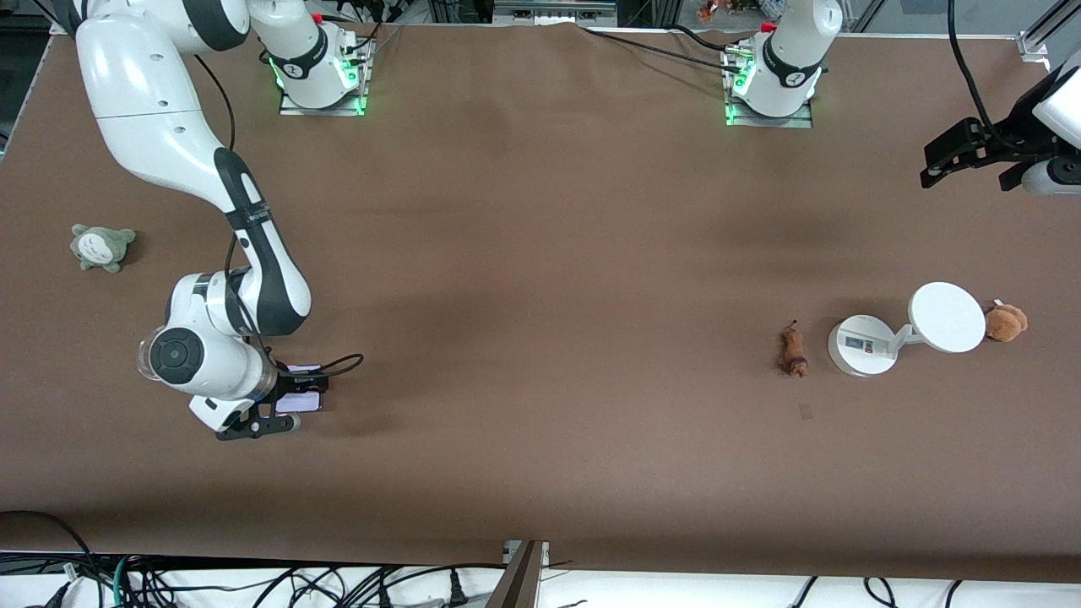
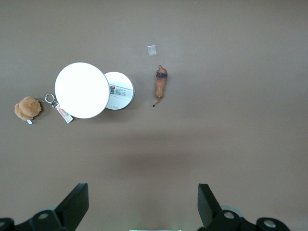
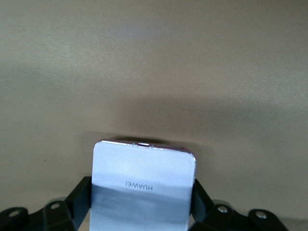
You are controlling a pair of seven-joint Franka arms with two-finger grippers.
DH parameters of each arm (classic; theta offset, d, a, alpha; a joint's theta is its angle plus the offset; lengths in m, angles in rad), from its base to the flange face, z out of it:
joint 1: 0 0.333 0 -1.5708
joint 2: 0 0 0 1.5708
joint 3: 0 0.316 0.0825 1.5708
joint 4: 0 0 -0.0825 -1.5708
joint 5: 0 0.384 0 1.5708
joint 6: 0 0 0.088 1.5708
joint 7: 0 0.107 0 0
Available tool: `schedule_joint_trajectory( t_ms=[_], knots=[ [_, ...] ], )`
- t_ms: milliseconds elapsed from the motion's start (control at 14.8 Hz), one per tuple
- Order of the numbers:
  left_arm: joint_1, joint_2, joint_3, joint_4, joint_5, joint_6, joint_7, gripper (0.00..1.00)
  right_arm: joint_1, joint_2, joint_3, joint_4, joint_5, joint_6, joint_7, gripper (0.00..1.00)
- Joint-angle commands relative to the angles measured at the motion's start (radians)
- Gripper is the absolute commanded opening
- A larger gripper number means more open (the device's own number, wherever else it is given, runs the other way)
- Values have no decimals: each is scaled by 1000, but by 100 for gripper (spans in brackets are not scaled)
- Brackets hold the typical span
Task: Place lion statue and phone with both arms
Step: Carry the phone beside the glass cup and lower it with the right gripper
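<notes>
My right gripper, low at the right arm's end of the brown table, clamps the phone, a flat pale slab w/ "HUAWEI" printed on it. My left gripper hangs w/ fingers spread wide, high over the left arm's end. The lion statue, small, slim, orange-brown, lies just beside a white round-based stand; a fuzzy brown plush sits by the stand's disc.

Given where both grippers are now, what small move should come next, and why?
Probably move the right gripper a little further, low, then open it to set the phone down: its fingers flank the phone, apparently gripping it low at the table. The left gripper hangs open above the untouched lion statue.
</notes>
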State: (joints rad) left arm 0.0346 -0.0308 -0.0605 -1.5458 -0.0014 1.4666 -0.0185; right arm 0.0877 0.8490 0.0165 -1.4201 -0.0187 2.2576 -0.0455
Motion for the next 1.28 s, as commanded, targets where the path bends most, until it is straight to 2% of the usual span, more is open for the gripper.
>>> schedule_joint_trajectory(
  t_ms=[0,540,675,810,878,1215],
  knots=[
    [21,-6,-13,-6,12,21,-12,100,-23,-11,10,-17,-7,29,-30,4],
    [18,29,-12,36,12,23,-12,100,-66,18,10,-17,-9,60,-43,8],
    [19,34,-10,47,11,24,-9,100,-68,18,10,-17,-9,59,-46,34],
    [18,54,-12,49,11,24,-11,100,-69,18,10,-16,-7,60,-62,90],
    [16,61,-12,49,14,26,-11,100,-71,18,10,-14,-7,59,-62,99],
    [18,85,-12,52,17,24,-4,100,-71,-24,17,-8,0,1,-59,99]
  ],
)
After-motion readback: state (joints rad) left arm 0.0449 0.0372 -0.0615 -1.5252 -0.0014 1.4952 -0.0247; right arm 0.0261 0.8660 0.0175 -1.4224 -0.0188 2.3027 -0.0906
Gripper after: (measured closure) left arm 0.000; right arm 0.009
